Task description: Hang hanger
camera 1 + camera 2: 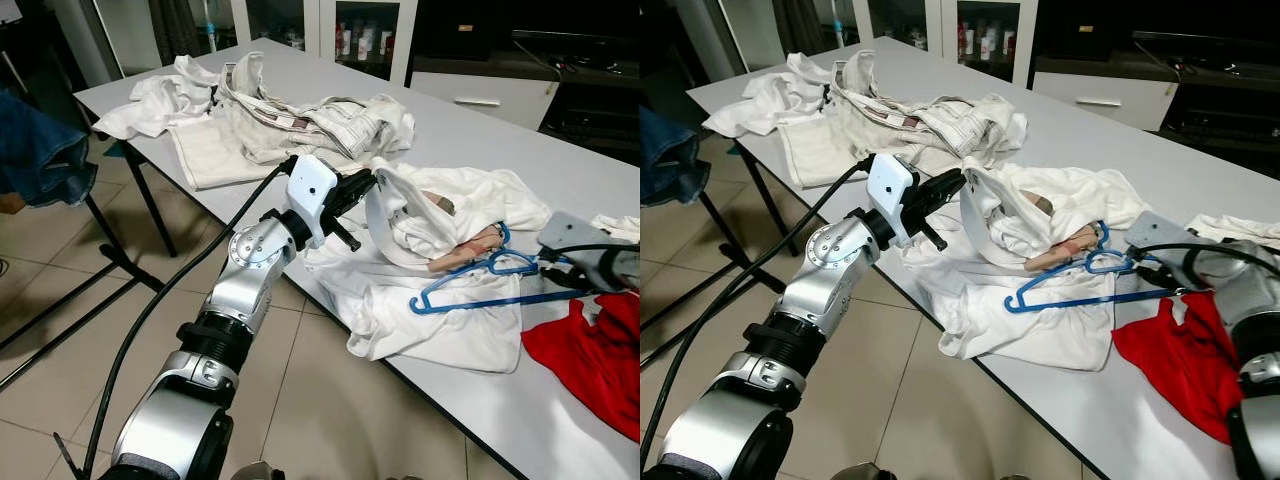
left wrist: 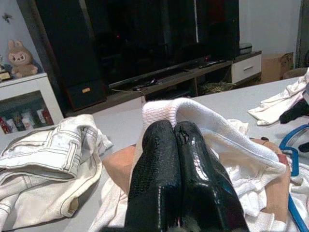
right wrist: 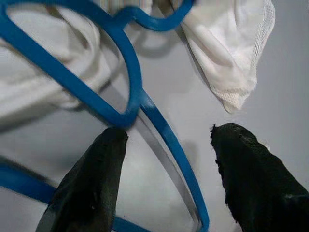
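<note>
A blue plastic hanger point(image 1: 478, 287) lies on a crumpled white shirt point(image 1: 440, 320) at the near edge of the grey table point(image 1: 500, 140). My left gripper point(image 1: 366, 186) is shut on a ribbed white edge of that shirt point(image 2: 193, 108) and holds it lifted off the table. In the left wrist view the two black fingers point(image 2: 159, 159) press together under the fabric. My right gripper point(image 1: 556, 268) is at the hanger's right end, low over the table. It point(image 3: 169, 137) stands open, with the hanger's blue bar point(image 3: 164, 130) passing between its fingertips.
A red cloth point(image 1: 592, 352) lies just right of the hanger by the table's near edge. Cream trousers point(image 1: 330, 120) and more white clothes point(image 1: 160, 100) are piled at the far left. Denim point(image 1: 40, 150) hangs off to the left. Tiled floor lies below.
</note>
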{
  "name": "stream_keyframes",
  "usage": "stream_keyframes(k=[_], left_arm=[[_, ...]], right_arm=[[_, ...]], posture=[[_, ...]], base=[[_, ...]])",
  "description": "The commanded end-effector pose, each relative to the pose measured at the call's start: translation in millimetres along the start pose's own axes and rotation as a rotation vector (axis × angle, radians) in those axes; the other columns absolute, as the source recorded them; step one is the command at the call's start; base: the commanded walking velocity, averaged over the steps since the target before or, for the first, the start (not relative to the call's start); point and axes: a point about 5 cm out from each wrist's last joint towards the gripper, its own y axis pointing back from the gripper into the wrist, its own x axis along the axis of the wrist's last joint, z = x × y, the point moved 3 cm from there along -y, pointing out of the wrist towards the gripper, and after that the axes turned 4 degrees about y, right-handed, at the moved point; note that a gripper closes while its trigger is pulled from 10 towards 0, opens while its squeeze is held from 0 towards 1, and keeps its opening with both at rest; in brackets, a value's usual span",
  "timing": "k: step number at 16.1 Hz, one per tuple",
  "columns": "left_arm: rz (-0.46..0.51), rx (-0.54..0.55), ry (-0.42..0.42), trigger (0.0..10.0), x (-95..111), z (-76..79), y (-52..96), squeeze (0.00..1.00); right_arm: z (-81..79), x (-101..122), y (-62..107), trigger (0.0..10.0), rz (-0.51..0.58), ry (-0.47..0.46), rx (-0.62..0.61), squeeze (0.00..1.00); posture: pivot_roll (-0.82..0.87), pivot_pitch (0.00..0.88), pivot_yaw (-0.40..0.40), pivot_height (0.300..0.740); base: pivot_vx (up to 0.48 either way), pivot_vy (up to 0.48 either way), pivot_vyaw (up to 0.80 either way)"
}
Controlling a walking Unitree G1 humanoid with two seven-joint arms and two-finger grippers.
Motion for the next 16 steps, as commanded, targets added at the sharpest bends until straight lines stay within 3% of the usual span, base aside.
stream_keyframes(k=[1,9,14,15,16], left_arm=[[0.0,0.002,-0.022,10.0,2.9,-1.5,-0.4,0.0],[-0.001,0.003,-0.024,10.0,3.4,-2.1,-0.5,0.0],[-0.002,0.005,-0.022,10.0,2.5,-1.8,0.1,0.0],[-0.002,0.005,-0.021,10.0,2.5,-1.8,0.1,0.0],[-0.001,0.005,-0.021,10.0,2.5,-1.8,0.0,0.0]], right_arm=[[-0.6,4.2,-1.6,10.0,0.016,0.006,-0.007,0.0],[-9.8,8.5,-12.2,10.0,0.042,-0.015,-0.028,0.0],[-5.2,23.6,-14.4,10.0,0.132,-0.024,-0.113,0.0],[-5.0,26.0,-14.4,8.0,0.148,-0.031,-0.115,0.0],[-5.7,27.9,-14.4,3.2,0.163,-0.033,-0.114,0.0]], posture=[[-0.01,0.0,0.041,0.723],[-0.01,0.0,0.042,0.723],[-0.01,0.0,0.041,0.723],[-0.01,0.0,0.042,0.723],[-0.01,0.0,0.042,0.723]], base=[[0.0,0.0,0.0],[0.0,0.0,0.0],[0.0,0.0,0.0],[0.0,0.0,0.0],[0.0,0.0,0.0]])
